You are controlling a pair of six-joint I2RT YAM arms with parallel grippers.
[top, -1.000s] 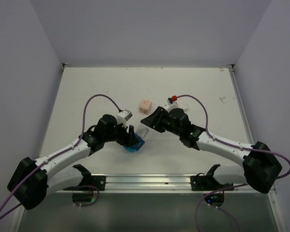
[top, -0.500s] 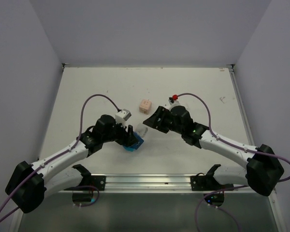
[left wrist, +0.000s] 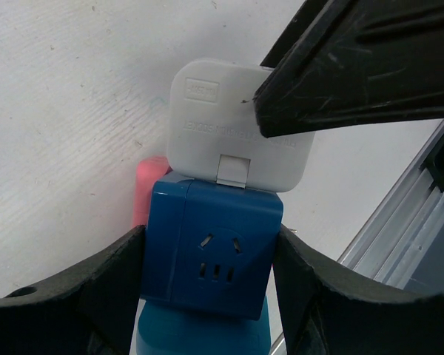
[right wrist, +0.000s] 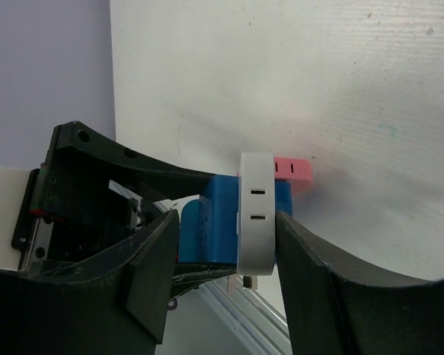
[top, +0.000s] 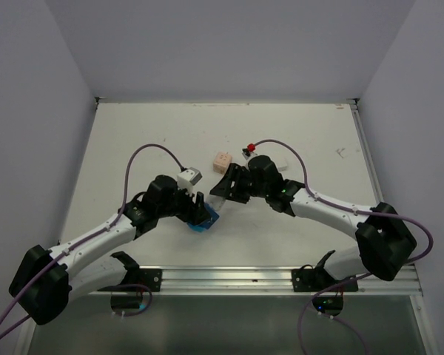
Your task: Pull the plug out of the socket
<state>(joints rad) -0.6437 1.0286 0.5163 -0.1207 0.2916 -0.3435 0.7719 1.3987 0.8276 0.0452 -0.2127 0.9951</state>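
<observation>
The left gripper clamps the blue cube socket by its sides above the table, and the right gripper, jaws spread, straddles the white plug, which sits fully seated in it, so closing and pulling are both left.

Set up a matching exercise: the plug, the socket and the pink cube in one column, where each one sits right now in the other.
Things
1. white plug
2. blue socket cube
3. pink cube

Places
A. clamped between the fingers of the left gripper
B. lying free on the table, beyond both grippers
C. plugged into the socket cube, flanked by the fingers of the right gripper

Pairs: 1-C, 2-A, 3-B
</observation>
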